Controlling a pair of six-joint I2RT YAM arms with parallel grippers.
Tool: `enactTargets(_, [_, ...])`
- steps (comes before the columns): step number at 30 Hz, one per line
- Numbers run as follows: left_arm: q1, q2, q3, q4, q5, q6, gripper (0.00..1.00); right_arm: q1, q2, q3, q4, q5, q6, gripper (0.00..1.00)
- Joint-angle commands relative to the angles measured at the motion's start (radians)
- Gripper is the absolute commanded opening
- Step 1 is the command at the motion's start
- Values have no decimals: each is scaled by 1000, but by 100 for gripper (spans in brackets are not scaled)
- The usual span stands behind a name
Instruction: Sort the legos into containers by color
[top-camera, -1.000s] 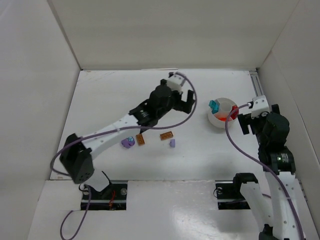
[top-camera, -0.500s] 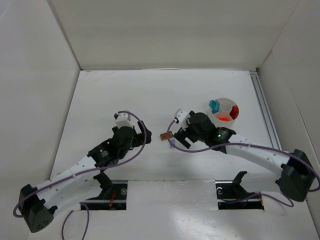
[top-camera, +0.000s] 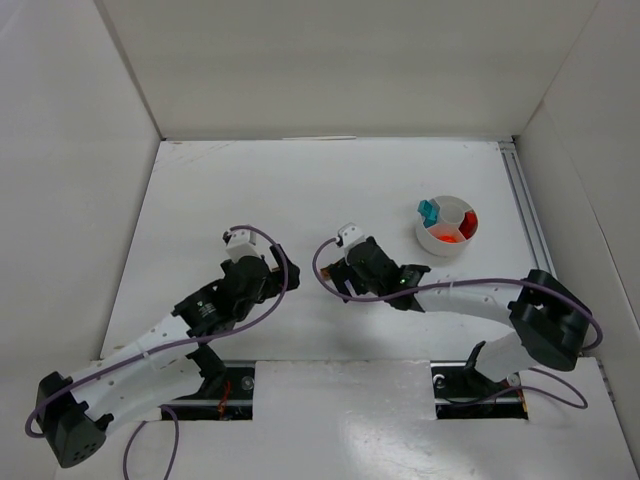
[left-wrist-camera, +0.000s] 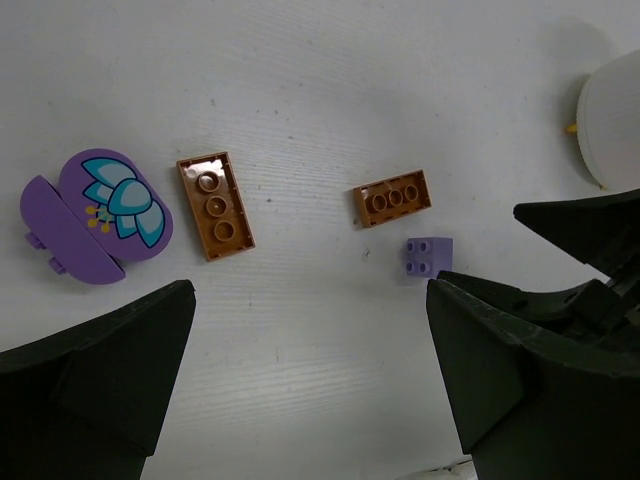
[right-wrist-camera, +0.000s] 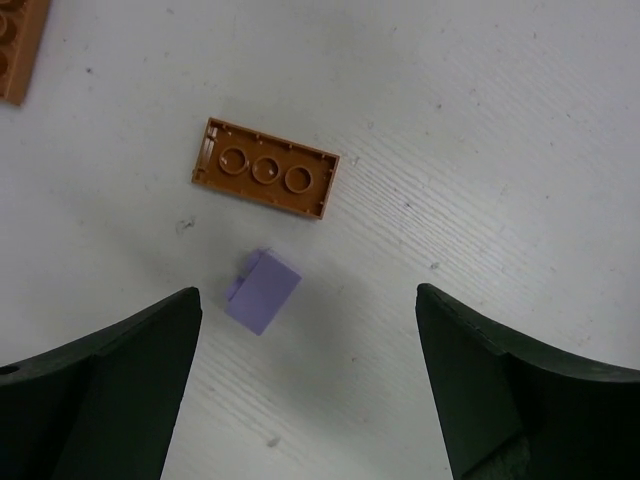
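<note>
The left wrist view shows a purple rounded piece (left-wrist-camera: 95, 215), two brown bricks (left-wrist-camera: 215, 205) (left-wrist-camera: 392, 198) and a small purple brick (left-wrist-camera: 429, 255) lying on the table. My left gripper (left-wrist-camera: 310, 385) is open and empty, hovering above them. My right gripper (right-wrist-camera: 310, 395) is open and empty above the small purple brick (right-wrist-camera: 262, 290) and a brown brick (right-wrist-camera: 265, 170). In the top view both grippers (top-camera: 250, 282) (top-camera: 350, 278) hide these pieces. The white bowl (top-camera: 430, 243) at the right holds teal, red and orange pieces in separate compartments.
White walls enclose the table on the left, back and right. A metal rail (top-camera: 527, 215) runs along the right edge. Purple cables loop beside both arms. The right arm's black finger (left-wrist-camera: 585, 230) shows at the right of the left wrist view.
The left arm has drawn back from the far middle to the near left. The right arm has swung from the bowl to the bricks in the middle, now covering the brown brick.
</note>
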Motion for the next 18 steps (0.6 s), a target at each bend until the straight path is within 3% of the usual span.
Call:
enactTargets(1, [2,-4,-15,6,0,-12,100,4,42,-4,112,10,93,91])
enactTargets(6, [2,-36,-25,6,0,-21,100,4,132,24,142,-29,119,82])
enactTargets(13, [2,-95,-43,6,0,-41,100,4,177,37,142,-52,130,36])
enactTargets(18, [2,-105,-43,-4,-21,-50,100,4,94,19,142,-27,95,20])
